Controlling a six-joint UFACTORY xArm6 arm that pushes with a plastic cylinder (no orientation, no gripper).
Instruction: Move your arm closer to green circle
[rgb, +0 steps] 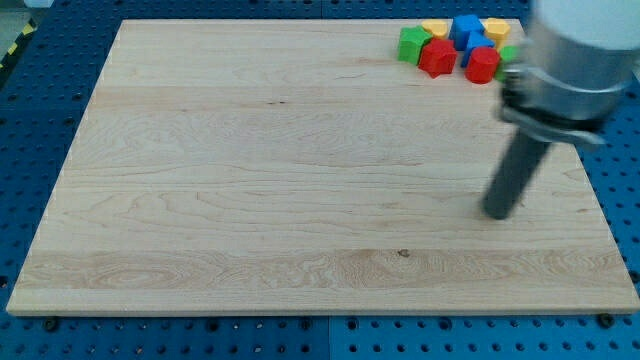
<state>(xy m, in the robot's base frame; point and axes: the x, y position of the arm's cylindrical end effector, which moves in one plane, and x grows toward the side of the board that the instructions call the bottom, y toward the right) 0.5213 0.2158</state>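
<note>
My tip (496, 212) rests on the wooden board (250, 180) at the view's right, well below a cluster of blocks at the top right. The green circle (509, 54) shows only as a sliver at the cluster's right edge, partly hidden behind my arm. Other blocks there: a green block (411, 44), a red block (437, 57), another red block (482, 64), a blue block (467, 30), a yellow block (434, 26) and another yellow block (496, 27). The tip touches no block.
The board lies on a blue perforated table (40, 120). The arm's bulky grey body (570, 60) covers the top right corner of the board.
</note>
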